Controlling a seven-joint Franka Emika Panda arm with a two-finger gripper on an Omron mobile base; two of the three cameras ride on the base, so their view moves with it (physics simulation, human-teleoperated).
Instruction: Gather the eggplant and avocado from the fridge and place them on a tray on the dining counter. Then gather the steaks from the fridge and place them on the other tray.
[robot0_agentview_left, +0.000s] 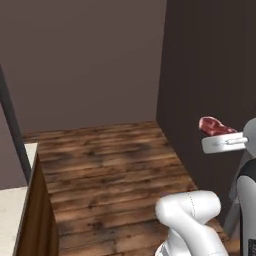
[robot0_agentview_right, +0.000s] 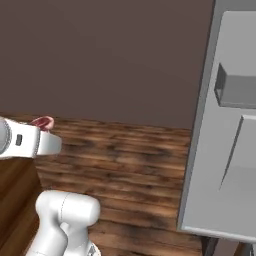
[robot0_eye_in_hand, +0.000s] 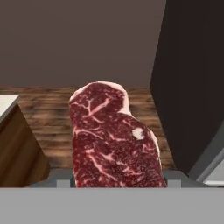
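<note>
A dark wood-plank floor (robot0_agentview_left: 110, 165) runs back to a plain brownish-grey wall (robot0_agentview_left: 85, 60), and the arm stands over it away from any worktop. On the left base view's lower left edge a corner of the pale stone table (robot0_agentview_left: 12, 210) on its wooden base shows, with nothing visible on that bit of it. From the right base camera the grey fridge (robot0_agentview_right: 225, 150) rises just beside the robot, the inner side of its open door, with a door shelf, facing the lens.

The hand (robot0_agentview_left: 224, 142) is held high, and a dark red marbled steak (robot0_eye_in_hand: 113, 140) sticks up out of it. In the hand view the slab stands on edge with its lower end sunk between the fingers, so the hand is gripping the steak — clamped across its width rather than hanging open. A sliver of the same meat peeks above the wrist in the right base view (robot0_agentview_right: 42, 121).

As a judgement on progress: the job seems to be in its second half, with this steak out of the fridge and being carried. Neither tray is in sight, so whether the eggplant and avocado are set down, or the other steak is dealt with, cannot be told. What clearly remains is reaching the table and putting this steak in the blue tray.
</note>
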